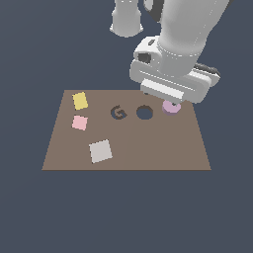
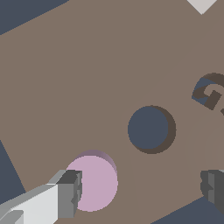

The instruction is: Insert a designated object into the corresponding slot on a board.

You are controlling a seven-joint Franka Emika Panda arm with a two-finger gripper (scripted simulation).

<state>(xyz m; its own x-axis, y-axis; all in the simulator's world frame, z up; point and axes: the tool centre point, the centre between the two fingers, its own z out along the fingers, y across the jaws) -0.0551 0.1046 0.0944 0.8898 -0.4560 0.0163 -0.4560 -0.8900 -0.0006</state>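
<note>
Pale lilac round disc (image 2: 92,183) lies flat beside the dark circular hole (image 2: 148,130)

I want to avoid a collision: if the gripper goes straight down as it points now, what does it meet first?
Probably the pale lilac round disc under one finger; otherwise the brown flat board. Depth is unclear.

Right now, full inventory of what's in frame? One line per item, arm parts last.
board: 1, brown, flat on dark ground
round hole: 1, dark, board's far half, empty
G-shaped cut-out: 1, dark, beside the hole on the exterior view's left
disc: 1, pale lilac, on board beside the hole on the exterior view's right, under the gripper
yellow square: 1, far left corner of board
pink square: 1, just nearer than yellow
grey-white square: 1, near left
gripper: 1, grey fingers, open, one finger at the disc
arm: 1, white
</note>
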